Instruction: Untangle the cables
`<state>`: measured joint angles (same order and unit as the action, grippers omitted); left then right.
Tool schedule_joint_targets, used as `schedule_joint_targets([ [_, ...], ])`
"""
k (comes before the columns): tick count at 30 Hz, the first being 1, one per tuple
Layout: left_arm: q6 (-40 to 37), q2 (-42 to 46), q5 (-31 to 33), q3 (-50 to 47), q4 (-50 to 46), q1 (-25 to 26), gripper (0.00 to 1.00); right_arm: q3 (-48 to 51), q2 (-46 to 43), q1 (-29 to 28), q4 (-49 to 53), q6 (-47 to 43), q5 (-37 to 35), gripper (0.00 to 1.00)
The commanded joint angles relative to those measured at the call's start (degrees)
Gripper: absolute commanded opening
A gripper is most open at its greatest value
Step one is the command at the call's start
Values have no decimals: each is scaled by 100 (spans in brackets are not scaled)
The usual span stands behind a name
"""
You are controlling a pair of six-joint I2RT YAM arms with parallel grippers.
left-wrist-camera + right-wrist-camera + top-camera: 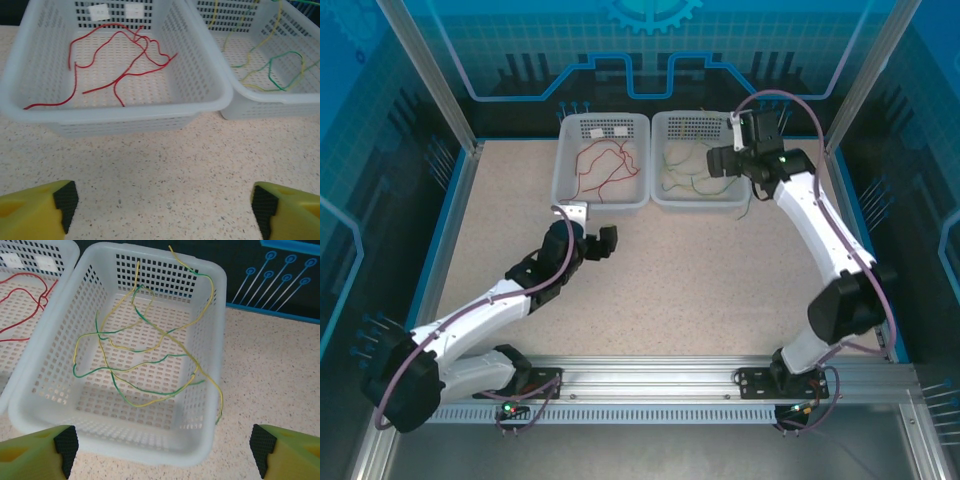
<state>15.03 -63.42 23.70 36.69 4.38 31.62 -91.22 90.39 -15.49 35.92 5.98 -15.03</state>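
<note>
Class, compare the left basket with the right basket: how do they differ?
The left basket holds red wires; the right basket holds green and yellow wires. The left basket bears two white labels; the right basket shows none. Both are white and perforated.

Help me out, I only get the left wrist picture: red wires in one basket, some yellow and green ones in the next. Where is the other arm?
Observer: Seen from above, the right pincer hangs over the right basket, the one holding the yellow and green cables.
Operator: Is it gripping any of them?
Observer: No. Its own camera shows its fingers spread wide with nothing between them.
Operator: Are all those wires inside the basket?
Observer: Not quite. One yellow cable drapes over the basket's right wall and hangs down outside it.
</note>
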Motion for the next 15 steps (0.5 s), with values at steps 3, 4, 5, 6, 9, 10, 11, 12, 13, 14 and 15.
schedule_joint_targets([
  [3,-211,309,342,-303,417,-533,99,1922,-1207,-127,-1897,50,-453,93],
  [4,-306,357,513,-375,524,-596,99,2309,-1380,-148,-2186,37,-639,93],
  [5,-472,403,717,-513,741,-659,99,2724,-1531,-183,-2495,20,-824,93],
  [6,-662,441,956,-662,1003,-706,99,3087,-1654,-217,-2742,-12,-974,93],
  [9,-1287,404,1385,-1093,1901,-875,99,4116,-1939,-336,-3433,-88,-1771,93],
  [10,-1437,356,1409,-1200,2136,-934,99,4478,-2007,-349,-3677,-107,-1955,93],
  [11,-1568,296,1430,-1320,2379,-999,99,4759,-2086,-338,-3895,-22,-2154,93],
  [12,-1667,203,1456,-1428,2620,-1070,99,5061,-2159,-336,-4142,-8,-2234,93],
  [13,-1689,98,1522,-1570,2903,-1180,99,5369,-2220,-339,-4472,-133,-2197,93],
  [14,-1683,7,1544,-1687,3121,-1286,99,5607,-2251,-333,-4809,-315,-2147,93],
  [15,-1695,-74,1505,-1815,3345,-1409,99,5868,-2234,-310,-5191,-437,-2094,94],
])
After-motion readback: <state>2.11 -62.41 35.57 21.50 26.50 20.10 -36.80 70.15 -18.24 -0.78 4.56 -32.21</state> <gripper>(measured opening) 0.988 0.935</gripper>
